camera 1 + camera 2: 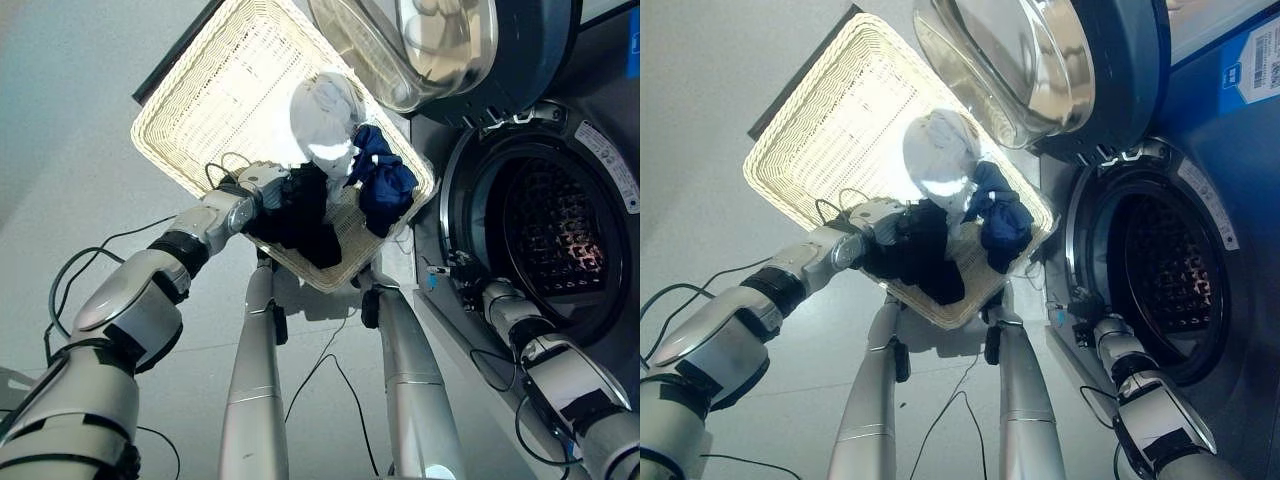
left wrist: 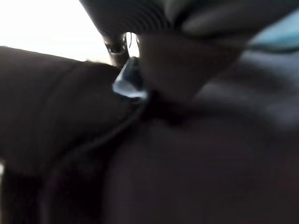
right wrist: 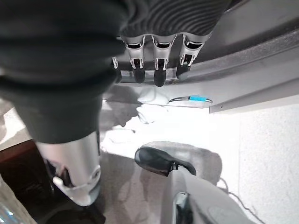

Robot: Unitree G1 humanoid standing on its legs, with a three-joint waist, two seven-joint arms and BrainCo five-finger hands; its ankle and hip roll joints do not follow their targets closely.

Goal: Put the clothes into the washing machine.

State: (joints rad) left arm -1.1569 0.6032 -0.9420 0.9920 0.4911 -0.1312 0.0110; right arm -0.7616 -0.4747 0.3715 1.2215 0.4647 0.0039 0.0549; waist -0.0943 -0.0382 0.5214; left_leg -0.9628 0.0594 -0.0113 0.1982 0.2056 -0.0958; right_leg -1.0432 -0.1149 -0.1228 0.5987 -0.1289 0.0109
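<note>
Three garments lie in the white wicker basket (image 1: 200, 110) toward its corner nearest the washing machine (image 1: 600, 250): a white garment (image 1: 325, 115), a blue garment (image 1: 385, 180) and a black garment (image 1: 300, 215). The left hand (image 1: 262, 182) is buried in the black garment; I cannot tell how its fingers stand. The right hand (image 3: 156, 70) rests with fingers straight at the rim of the machine's drum opening. The drum (image 1: 555, 225) stands open, its door (image 1: 420, 45) swung up.
</note>
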